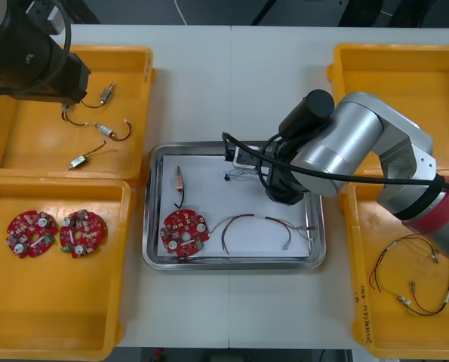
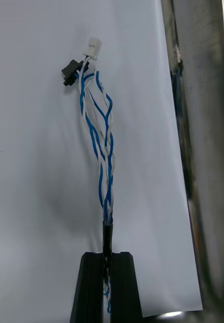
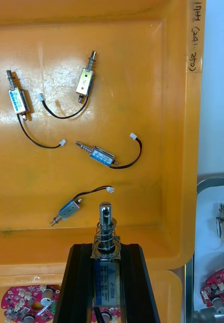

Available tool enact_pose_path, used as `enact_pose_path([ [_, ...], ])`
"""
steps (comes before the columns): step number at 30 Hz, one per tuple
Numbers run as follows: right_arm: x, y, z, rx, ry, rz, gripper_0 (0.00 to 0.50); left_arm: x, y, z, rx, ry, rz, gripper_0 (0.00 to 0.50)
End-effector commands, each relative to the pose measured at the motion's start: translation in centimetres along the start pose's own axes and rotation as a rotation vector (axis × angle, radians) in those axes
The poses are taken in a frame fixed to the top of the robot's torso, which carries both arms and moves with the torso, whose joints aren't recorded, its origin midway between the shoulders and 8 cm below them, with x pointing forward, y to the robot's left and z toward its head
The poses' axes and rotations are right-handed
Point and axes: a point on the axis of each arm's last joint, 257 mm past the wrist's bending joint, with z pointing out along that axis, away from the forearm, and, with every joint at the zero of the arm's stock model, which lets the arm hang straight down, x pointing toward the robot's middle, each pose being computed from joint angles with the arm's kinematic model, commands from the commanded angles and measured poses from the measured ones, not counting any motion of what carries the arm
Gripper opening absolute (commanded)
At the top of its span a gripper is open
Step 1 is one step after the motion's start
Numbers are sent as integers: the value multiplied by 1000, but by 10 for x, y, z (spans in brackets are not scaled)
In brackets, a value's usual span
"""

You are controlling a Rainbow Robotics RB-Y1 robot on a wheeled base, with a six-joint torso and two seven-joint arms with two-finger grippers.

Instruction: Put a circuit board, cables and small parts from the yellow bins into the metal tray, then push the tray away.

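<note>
Bench (image 1: 209, 68) carries yellow bins (image 1: 73, 51) at both sides, with the metal tray (image 1: 152, 226), white inside, between them. The tray already holds one circuit board (image 1: 184, 231) in its near-left corner and a red and yellow cable (image 1: 258, 222) stretched out beside it.

Our right hand (image 2: 108, 257) is over the far part of the tray. Its fingers are almost together, pinching the sleeved end of the blue and white cable (image 2: 104, 146), and the twisted strands run out over the white liner to two small plugs. We cannot tell whether the plugs touch the liner. We judge this cable light and limp. It will sag and swing from any grip, so the stiffer sleeve is the sound place to hold it.

Our left hand (image 3: 106, 247) hangs above the far-left bin, fingers parted only by the body of the small metal part (image 3: 106, 222) clamped between them. The part's sprung pin stands out past the fingertips. It looks dense, rigid and smooth, so we think the flat sides of the body are safer than the spring or thin lead. Four similar parts lie loose in the bin below, and another lies in the tray.
</note>
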Motion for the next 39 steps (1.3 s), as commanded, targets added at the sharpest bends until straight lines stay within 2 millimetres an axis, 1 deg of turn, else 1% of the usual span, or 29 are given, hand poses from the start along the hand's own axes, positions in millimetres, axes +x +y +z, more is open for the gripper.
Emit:
enact_pose_path([
  [1, -26, -7, -9, 24, -44, -65, 456, -7, -6, -11, 26, -34, -67, 1],
  [2, -26, -6, -9, 24, -44, -65, 500, -8, -5, -12, 25, -36, -68, 2],
  [9, -27, -7, -10, 27, -46, -70, 500, -7, -4, -12, 25, -34, -67, 1],
  [15, -31, -13, -20, 66, -45, -90, 500, -6, -5, -12, 28, -32, -69, 1],
  [23, -31, -16, -28, 89, -29, -105, 500, -5, -8, -12, 37, -27, -76, 1],
  [27, -28, -17, -33, 87, -17, -96, 500, -5, -9, -12, 39, -26, -78, 2],
  [32, -16, -19, -52, 83, 4, -55, 500, -5, -10, -12, 43, -24, -82, 2],
  [34, -11, -20, -64, 86, 11, -33, 500, -4, -10, -12, 46, -24, -87, 0],
  [38, 11, -18, -89, 78, 60, 13, 500, -5, -16, -14, 57, -28, -91, 1],
  [39, 15, -18, -91, 73, 70, 21, 500, -5, -17, -15, 59, -30, -91, 1],
])
